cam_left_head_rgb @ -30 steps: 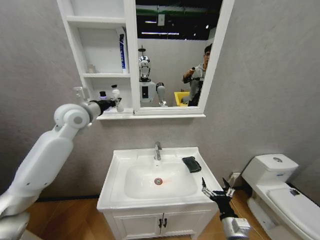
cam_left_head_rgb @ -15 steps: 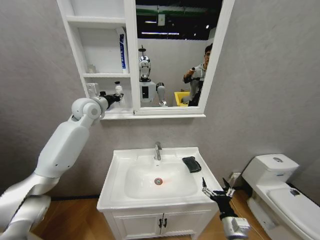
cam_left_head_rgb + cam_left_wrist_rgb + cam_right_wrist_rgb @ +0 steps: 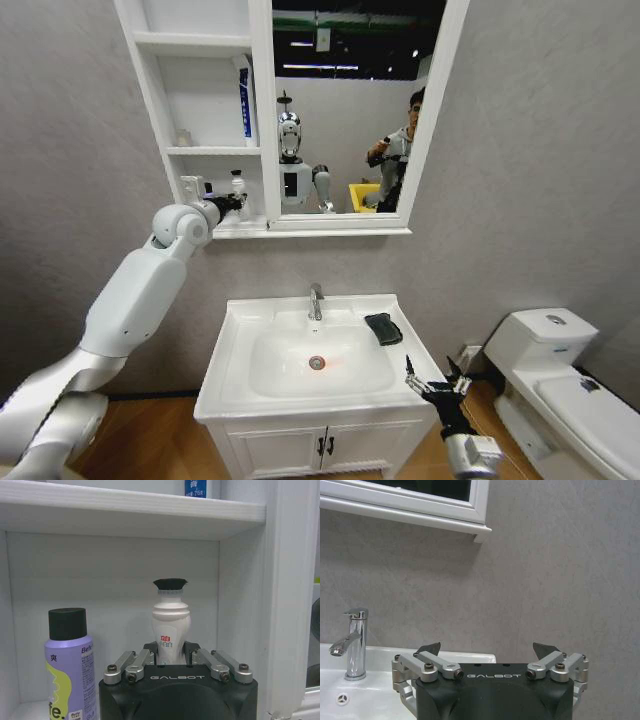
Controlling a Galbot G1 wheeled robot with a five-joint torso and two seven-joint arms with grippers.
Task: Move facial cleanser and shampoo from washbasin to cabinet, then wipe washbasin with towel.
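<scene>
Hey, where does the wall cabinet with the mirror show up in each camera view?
Head view: the cabinet hangs upper left, above the tap.
Left wrist view: its bottom shelf close up, the left gripper shut on a white bottle.
Right wrist view: its mirror frame's lower edge, above the open right gripper.
Shared landmark: the tap, head and right wrist views.

White toilet (image 3: 560, 375) right of two-door vanity (image 3: 322, 445), grey wall (image 3: 520, 180).
</scene>
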